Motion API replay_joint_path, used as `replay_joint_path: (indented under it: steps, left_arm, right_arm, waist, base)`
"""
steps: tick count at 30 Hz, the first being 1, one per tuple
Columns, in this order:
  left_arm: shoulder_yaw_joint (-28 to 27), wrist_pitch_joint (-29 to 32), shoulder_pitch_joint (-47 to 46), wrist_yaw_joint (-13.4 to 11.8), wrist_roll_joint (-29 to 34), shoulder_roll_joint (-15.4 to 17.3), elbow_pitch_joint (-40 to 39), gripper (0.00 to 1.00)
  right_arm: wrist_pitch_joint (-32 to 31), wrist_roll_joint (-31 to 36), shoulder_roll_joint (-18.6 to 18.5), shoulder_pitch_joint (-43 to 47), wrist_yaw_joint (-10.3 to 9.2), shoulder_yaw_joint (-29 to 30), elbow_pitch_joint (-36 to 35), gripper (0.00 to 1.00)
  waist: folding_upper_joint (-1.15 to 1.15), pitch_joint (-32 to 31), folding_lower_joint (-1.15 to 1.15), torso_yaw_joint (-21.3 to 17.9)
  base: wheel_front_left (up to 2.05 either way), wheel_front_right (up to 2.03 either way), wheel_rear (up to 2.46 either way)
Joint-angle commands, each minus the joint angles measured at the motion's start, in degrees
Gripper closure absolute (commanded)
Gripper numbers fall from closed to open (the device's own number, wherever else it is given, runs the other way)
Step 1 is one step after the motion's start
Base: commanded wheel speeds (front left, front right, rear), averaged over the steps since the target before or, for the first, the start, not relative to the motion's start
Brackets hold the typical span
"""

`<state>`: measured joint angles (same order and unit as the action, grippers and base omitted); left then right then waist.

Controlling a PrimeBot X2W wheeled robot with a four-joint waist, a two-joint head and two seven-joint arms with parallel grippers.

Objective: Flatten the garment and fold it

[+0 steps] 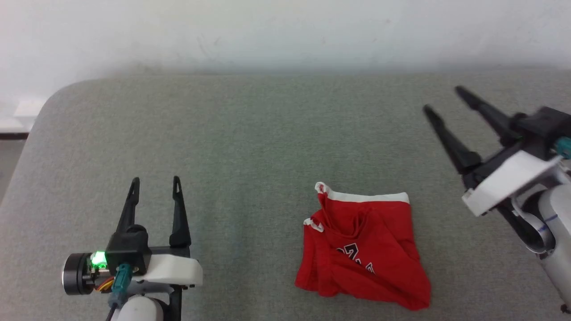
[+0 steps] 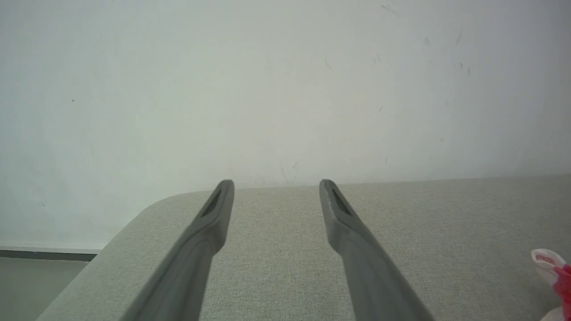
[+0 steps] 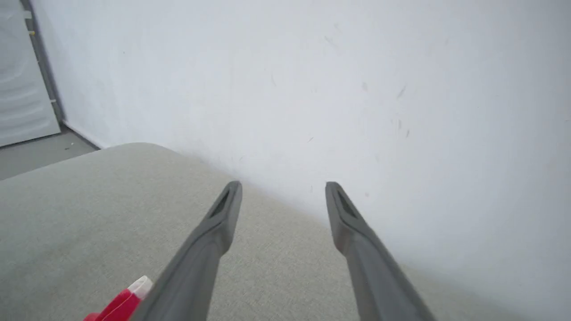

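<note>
Head view: garment [image 1: 362, 249] crumpled, probably limp, light. Pinch along white trim [image 1: 366, 197]. Left gripper [image 1: 156, 179], right gripper [image 1: 443, 98] flanking garment, spread, empty.

- The print [image 1: 354, 258] on the garment [image 1: 363, 249] is crumpled into the folds; only scraps of black-and-white figures show, too broken to read.
- In the left wrist view the garment [image 2: 562, 278] is cut off by the right edge, leaving a white-trimmed corner and a sliver of red.
- In the right wrist view the garment [image 3: 117, 305] is cut off by the bottom edge and partly hidden behind a finger [image 3: 196, 258] of the right pincer [image 3: 283, 185].
- To the right of the garment, the pale forearm [image 1: 560, 263] runs out of the head view.
</note>
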<state>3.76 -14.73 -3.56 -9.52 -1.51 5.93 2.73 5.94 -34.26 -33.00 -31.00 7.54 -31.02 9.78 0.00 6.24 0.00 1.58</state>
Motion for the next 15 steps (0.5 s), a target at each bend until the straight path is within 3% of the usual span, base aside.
replay_joint_path:
  steps: [1, 2, 7, 11, 15]
  left_arm:
    - [-0.2, -0.3, 0.5, 0.6, 0.1, 0.4, -0.2, 0.0]
    - [-0.2, -0.3, 0.5, 0.6, 0.1, 0.4, -0.2, 0.0]
    - [-0.1, -0.3, 0.7, 1.1, 0.1, 0.1, -0.9, 0.0]
    - [0.2, -0.3, 1.2, 1.6, -0.1, -0.2, -1.7, 0.0]
    - [0.3, -0.3, 2.0, 2.3, -0.3, -0.4, -2.2, 0.0]
  right_arm:
    - [5.2, 5.3, 2.9, 3.3, -0.05, 5.7, 1.6, 0.0]
    - [5.2, 5.3, 2.9, 3.3, -0.05, 5.7, 1.6, 0.0]
    - [8.8, 16.1, 10.8, 11.4, -0.05, 19.4, 1.0, 0.0]
    - [9.0, 22.6, 18.2, 19.2, -0.05, 28.6, -5.7, 0.0]
    - [9.0, 26.2, 24.3, 27.3, -0.05, 32.9, -10.9, 0.0]
  waist:
    - [0.0, -1.6, 0.0, -1.9]
    - [0.0, -1.6, 0.0, -1.9]
    - [0.0, -2.2, 0.0, -2.4]
    - [0.0, -2.5, 0.0, -2.3]
    - [0.0, -3.1, 0.0, -1.9]
  base:
    - [0.0, 0.0, 0.0]
    - [0.0, 0.0, 0.0]
    - [0.0, 0.0, 0.0]
    - [0.0, 0.0, 0.0]
    - [0.0, 0.0, 0.0]
